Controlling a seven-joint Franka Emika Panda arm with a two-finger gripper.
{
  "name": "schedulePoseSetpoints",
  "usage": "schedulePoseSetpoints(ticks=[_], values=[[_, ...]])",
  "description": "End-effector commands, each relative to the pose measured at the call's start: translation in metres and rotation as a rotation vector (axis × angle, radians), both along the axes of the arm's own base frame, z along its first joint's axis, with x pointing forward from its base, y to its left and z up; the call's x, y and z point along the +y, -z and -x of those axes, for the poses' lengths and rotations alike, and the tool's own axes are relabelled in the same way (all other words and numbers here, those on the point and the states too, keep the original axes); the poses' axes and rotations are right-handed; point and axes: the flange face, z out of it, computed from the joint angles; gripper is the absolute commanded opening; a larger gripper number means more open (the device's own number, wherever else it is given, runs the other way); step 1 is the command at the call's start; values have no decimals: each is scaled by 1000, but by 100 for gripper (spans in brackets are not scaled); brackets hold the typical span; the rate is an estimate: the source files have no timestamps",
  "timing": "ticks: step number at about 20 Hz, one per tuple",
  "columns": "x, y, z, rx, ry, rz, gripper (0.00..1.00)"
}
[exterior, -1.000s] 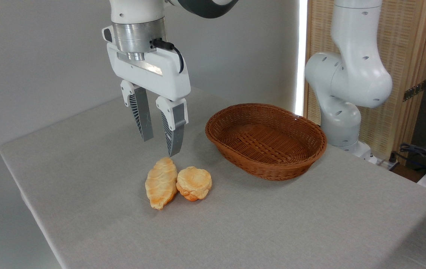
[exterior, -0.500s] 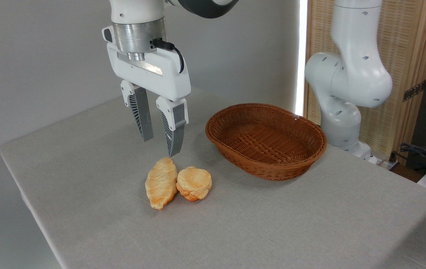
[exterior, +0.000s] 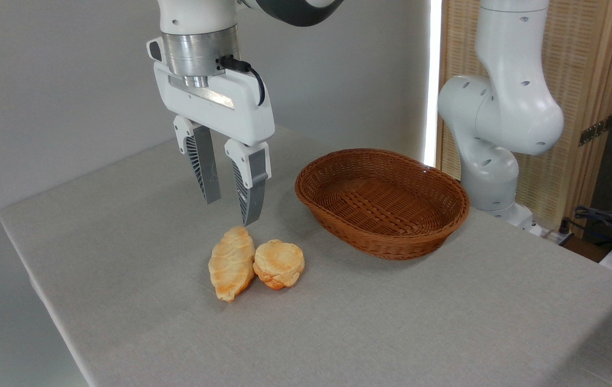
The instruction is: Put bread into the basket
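Golden bread (exterior: pixel 279 263) lies on the table (exterior: pixel 391 322) touching a ridged loaf (exterior: pixel 231 262) — below and slightly right of the gripper (exterior: pixel 230 212), whose jaws hang apart, empty, above; the basket (exterior: pixel 382 201) sits nearby, right.

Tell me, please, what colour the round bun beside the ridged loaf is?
Golden-orange, with a paler toasted top; the bun shows clearly in the fixed camera view.

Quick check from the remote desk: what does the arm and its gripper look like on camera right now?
The arm is glossy white with rounded joints and small round holes. A dark grey band and a brushed silver collar sit above the white, boxy gripper body. A black cable loops down its side. The two fingers are long grey tapered wedges with ribbed inner structure, set in white mounts.
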Motion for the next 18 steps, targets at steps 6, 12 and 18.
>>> schedulePoseSetpoints(ticks=[6,12,18], values=[[2,-3,-2,11,-19,26,100],[1,-3,-2,12,-20,29,100],[-1,-2,-3,13,-15,30,100]])
